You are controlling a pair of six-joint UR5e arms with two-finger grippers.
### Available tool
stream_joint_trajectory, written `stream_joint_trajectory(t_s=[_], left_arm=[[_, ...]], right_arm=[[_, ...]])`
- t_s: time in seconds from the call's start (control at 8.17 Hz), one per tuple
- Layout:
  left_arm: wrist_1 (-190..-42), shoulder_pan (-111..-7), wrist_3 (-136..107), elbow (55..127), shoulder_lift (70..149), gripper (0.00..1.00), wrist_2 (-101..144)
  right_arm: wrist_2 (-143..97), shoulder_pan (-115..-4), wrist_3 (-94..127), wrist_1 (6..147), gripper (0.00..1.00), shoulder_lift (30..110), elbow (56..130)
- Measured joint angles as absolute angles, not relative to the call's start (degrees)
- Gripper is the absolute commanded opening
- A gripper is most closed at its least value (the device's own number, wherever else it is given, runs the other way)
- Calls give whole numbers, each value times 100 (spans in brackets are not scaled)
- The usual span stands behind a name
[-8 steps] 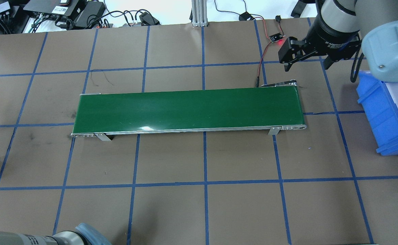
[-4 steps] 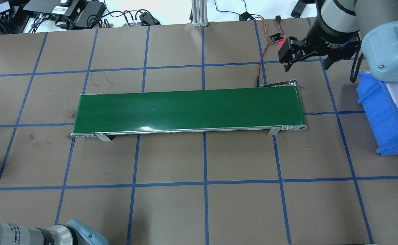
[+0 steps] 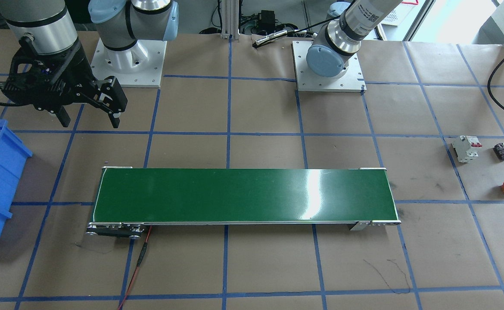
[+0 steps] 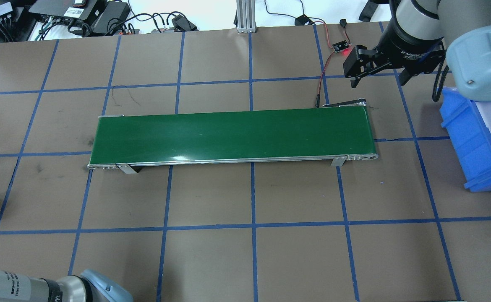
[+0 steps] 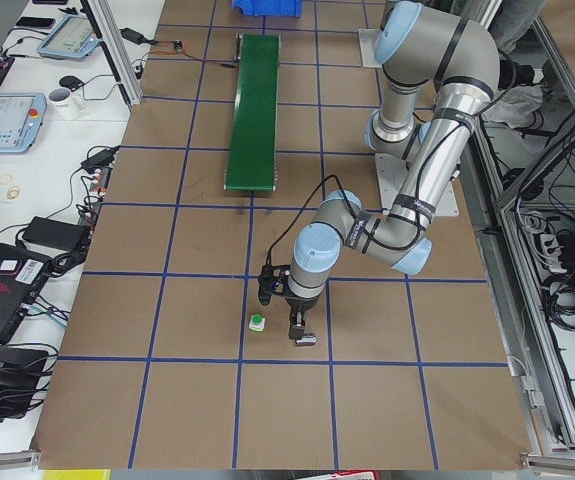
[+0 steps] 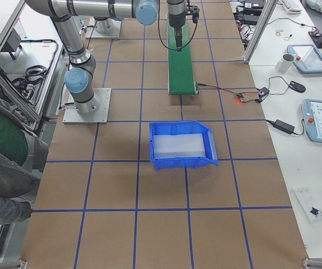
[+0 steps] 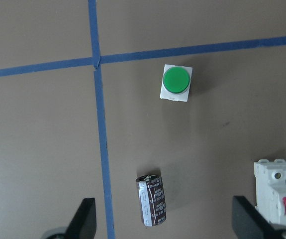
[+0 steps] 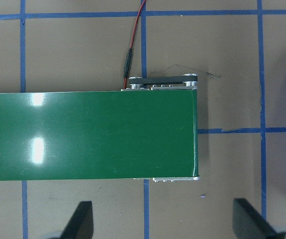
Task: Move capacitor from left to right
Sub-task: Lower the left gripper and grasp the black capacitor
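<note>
The capacitor [image 7: 151, 199], a stubby black cylinder with a silvery stripe, lies on its side on the brown table at the robot's far left; it also shows in the front-facing view [image 3: 502, 151]. My left gripper [image 7: 165, 225] hovers above it, open and empty, with the capacitor between the fingers and nearer the left finger [image 7: 85, 219]. In the exterior left view the capacitor shows just below the left gripper [image 5: 282, 308]. My right gripper [image 4: 378, 79] is open and empty, above the table beyond the right end of the green conveyor belt [image 4: 233, 136].
A white button with a green cap [image 7: 175, 82] and a white breaker with red switches [image 7: 278, 184] lie close to the capacitor. A blue bin [image 4: 476, 138] stands at the right. A small board with a red light [image 4: 341, 47] and its wires lie near the belt's right end.
The left arm's elbow at the bottom left of the overhead view has shifted a little to the left. The right arm and gripper have not moved.
</note>
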State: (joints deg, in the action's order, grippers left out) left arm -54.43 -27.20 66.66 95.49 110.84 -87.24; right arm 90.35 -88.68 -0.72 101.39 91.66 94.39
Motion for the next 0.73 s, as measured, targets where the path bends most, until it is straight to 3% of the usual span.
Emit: stream_joint_trajectory(t_s=[0.73], left_arm=[[-5005, -2578, 6671, 9604, 11602, 93, -8429]], right_arm=[[9048, -8868, -121, 10217, 100, 9158, 9440]])
